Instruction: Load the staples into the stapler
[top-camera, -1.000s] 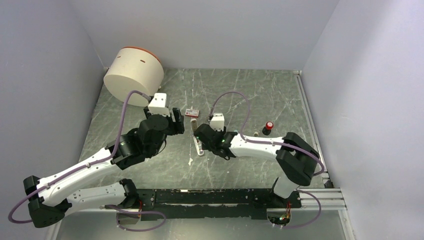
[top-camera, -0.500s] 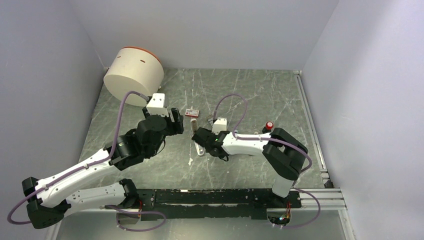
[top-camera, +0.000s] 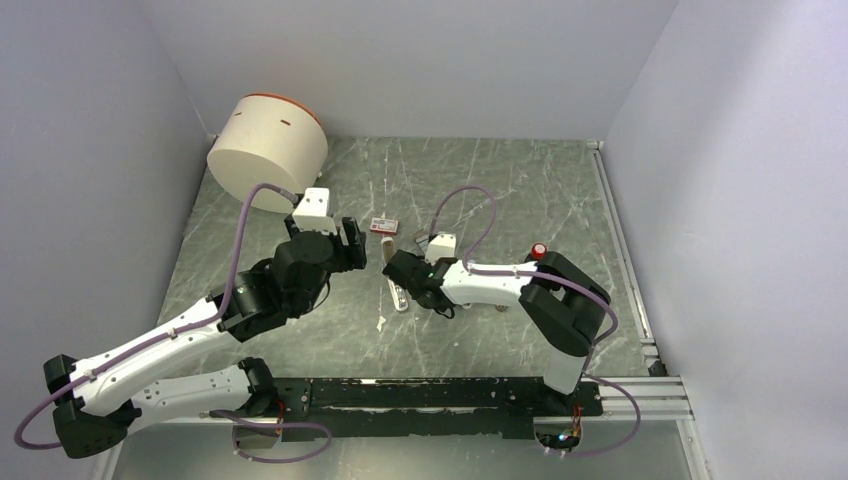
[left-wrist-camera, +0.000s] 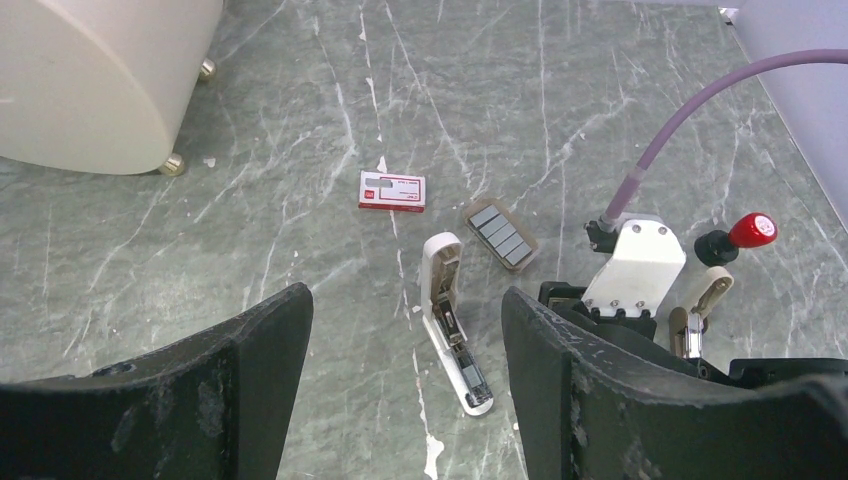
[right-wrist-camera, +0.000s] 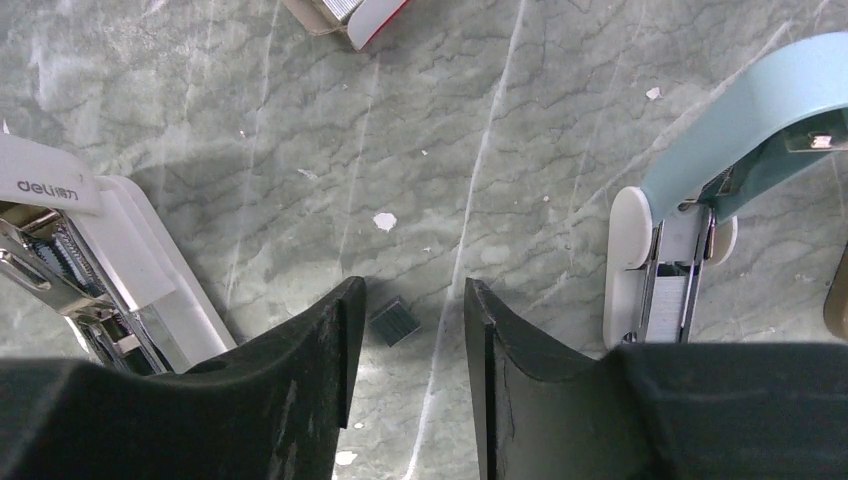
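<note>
The stapler (top-camera: 399, 292) is a white bar lying open on the table, lid hinged back, metal channel showing (left-wrist-camera: 455, 330). Its "deli" lid shows at the left of the right wrist view (right-wrist-camera: 130, 260). The staples box (top-camera: 383, 226), red with a white label, lies flat beyond it (left-wrist-camera: 392, 191). My right gripper (top-camera: 394, 267) is open and low beside the stapler. A small dark staple strip (right-wrist-camera: 393, 321) lies on the table between its fingertips (right-wrist-camera: 408, 300). My left gripper (top-camera: 350, 243) is wide open and empty, above and left of the stapler (left-wrist-camera: 405, 295).
An open tray of grey staple strips (left-wrist-camera: 501, 233) lies right of the box. A pale blue open stapler (right-wrist-camera: 740, 110) is at the right gripper's right. A red-capped item (top-camera: 538, 252) stands further right. A large cream round container (top-camera: 268, 148) leans at the back left.
My right arm has folded in and its gripper has come down a little, closer to the table. The left arm has hardly moved.
</note>
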